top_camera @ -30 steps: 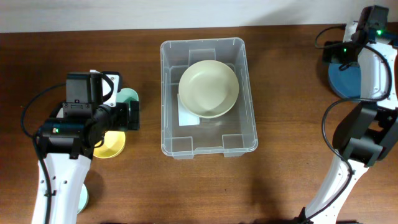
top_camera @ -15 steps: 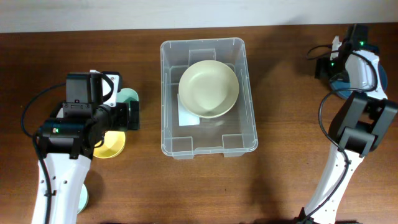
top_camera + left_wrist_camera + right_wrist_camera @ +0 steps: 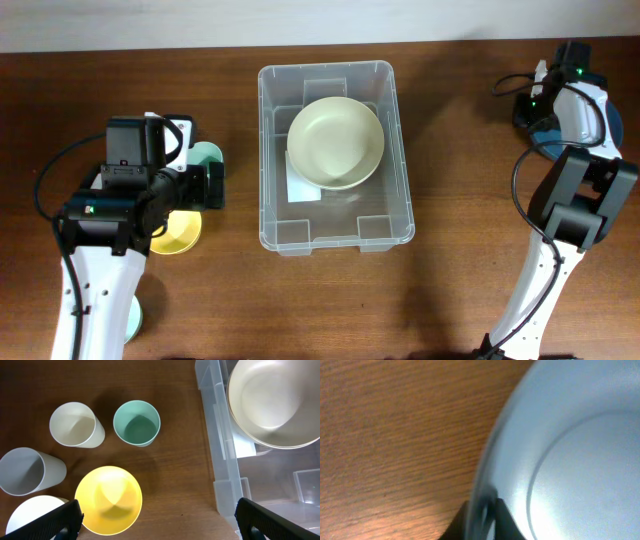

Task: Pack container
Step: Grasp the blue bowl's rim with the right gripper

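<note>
Right hand (image 3: 481,510) has closed on blue plate (image 3: 580,460) rim — container (image 3: 263,160) label (image 3: 299,189) unreadable.

right hand (image 3: 481,519) lowered onto blue dish (image 3: 580,460), closed on its rim

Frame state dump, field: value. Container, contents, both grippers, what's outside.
container: mid-table, no lid
inside: one cream bowl, toward the far end
left gripper: open, empty, above the items on the left
right gripper: shut on the rim of blue bowl, on the table at far right
outside, left: yellow bowl, teal cup, white cup, grey cup
</note>
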Available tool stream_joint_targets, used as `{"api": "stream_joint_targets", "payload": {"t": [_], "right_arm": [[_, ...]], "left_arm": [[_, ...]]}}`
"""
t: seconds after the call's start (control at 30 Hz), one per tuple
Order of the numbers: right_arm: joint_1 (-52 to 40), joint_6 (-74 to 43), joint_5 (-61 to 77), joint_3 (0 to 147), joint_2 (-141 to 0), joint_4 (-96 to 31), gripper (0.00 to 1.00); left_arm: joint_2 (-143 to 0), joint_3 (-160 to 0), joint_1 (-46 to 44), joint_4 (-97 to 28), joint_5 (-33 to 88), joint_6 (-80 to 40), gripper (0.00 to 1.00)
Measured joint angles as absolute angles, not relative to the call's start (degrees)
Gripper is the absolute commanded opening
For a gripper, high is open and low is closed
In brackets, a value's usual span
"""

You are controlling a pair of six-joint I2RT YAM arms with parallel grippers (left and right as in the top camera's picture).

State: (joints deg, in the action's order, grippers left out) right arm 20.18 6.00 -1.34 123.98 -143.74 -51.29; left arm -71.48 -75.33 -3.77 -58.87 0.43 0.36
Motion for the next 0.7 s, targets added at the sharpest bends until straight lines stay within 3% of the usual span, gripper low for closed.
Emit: {"api": "stream_joint_targets", "payload": {"t": [0.7], "right_arm": [[19.4,2.7,-5.1,124.5,-143.2,-52.7,0.04]], "left_arm": [[-71.5,-75.3,-3.8,-58.9,0.4,0.4,1.00]]}}
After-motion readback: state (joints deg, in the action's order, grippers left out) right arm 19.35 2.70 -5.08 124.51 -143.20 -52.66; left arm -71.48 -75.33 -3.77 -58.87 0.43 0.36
